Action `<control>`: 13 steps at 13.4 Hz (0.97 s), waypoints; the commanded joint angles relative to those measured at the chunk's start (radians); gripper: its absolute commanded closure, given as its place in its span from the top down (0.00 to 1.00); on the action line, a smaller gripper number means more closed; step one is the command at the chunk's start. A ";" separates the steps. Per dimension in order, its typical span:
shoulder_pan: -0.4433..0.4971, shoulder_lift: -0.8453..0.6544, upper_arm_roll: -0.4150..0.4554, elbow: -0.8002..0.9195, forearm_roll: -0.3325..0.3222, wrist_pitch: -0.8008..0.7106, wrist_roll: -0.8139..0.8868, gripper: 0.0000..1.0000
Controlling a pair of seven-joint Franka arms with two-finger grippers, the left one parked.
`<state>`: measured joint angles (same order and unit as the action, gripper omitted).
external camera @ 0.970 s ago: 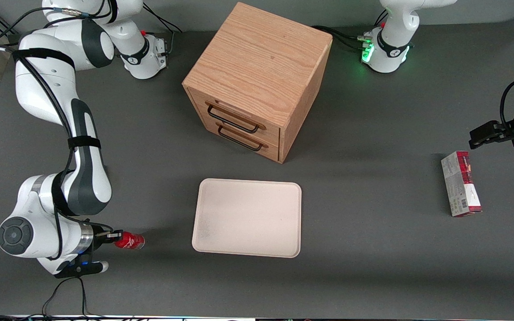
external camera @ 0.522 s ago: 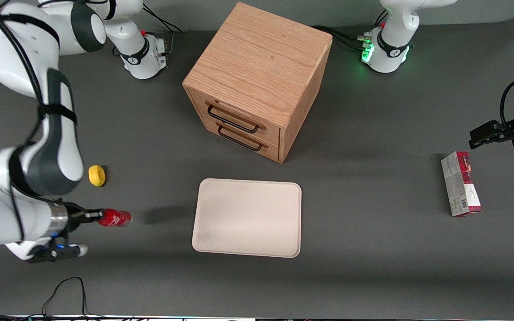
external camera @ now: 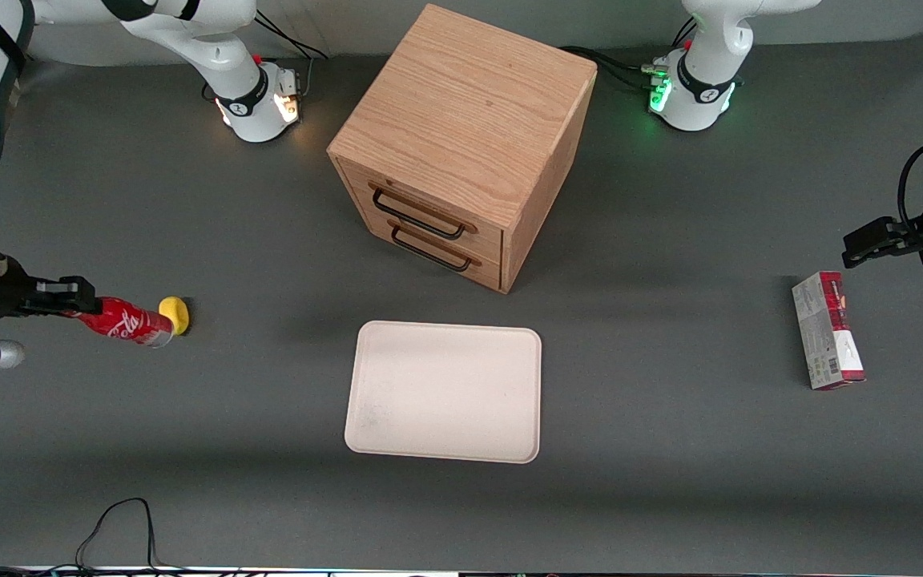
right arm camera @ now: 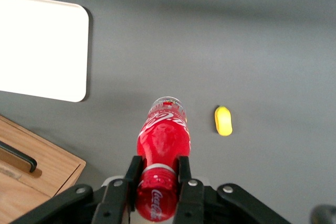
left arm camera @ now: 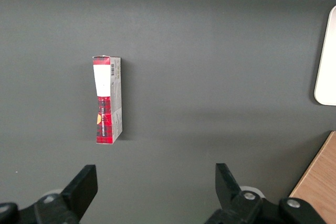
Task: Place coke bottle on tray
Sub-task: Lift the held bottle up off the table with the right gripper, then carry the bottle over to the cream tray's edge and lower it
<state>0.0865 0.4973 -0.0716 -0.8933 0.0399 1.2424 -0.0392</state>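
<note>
Item 1, gripper (external camera: 81, 305): at the working arm's end of the table, raised above the surface, fingers (right arm camera: 132, 171) clamped on the neck end of the coke bottle (external camera: 125, 322). In the wrist view the 2 fingers press the bottle (right arm camera: 163, 142) from either side, just below its cap.

Item 2, coke bottle: red, white script on its label, held clear of the table and tilted, base pointing toward the tray (external camera: 444, 391). Not on the tray; well apart from it, toward the working arm's end.

Item 3, tray: pale cream-pink, rounded corners, low rim, flat on the table in front of the wooden drawer cabinet (external camera: 461, 144), nearer to the front camera than the cabinet. Nothing on it.

Item 4, small yellow object (external camera: 175, 314): on the table just beside the bottle's base as seen from the front.

Item 5, cabinet: 2 drawers, both with dark handles.

Item 6, red-and-grey carton box (external camera: 827, 341): lying flat toward the parked arm's end.
</note>
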 commanded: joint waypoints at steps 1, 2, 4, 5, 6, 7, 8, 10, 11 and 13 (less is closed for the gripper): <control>0.013 -0.037 -0.005 -0.078 0.008 0.018 0.019 0.00; 0.024 -0.023 -0.001 -0.072 0.008 0.020 0.037 0.00; 0.070 0.041 0.018 -0.027 0.014 0.113 0.224 0.00; 0.088 0.099 0.051 0.005 0.014 0.159 0.302 0.00; 0.099 0.168 0.088 0.049 0.012 0.207 0.397 0.00; 0.120 0.225 0.119 0.086 0.009 0.285 0.504 0.00; 0.133 0.254 0.127 0.100 0.009 0.351 0.568 0.00; 0.147 0.267 0.128 0.100 0.009 0.376 0.588 0.00; 0.156 0.286 0.128 0.103 0.009 0.393 0.596 0.00; 0.179 0.323 0.127 0.102 0.008 0.455 0.651 0.00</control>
<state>0.2508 0.7788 0.0522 -0.8475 0.0439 1.6656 0.5482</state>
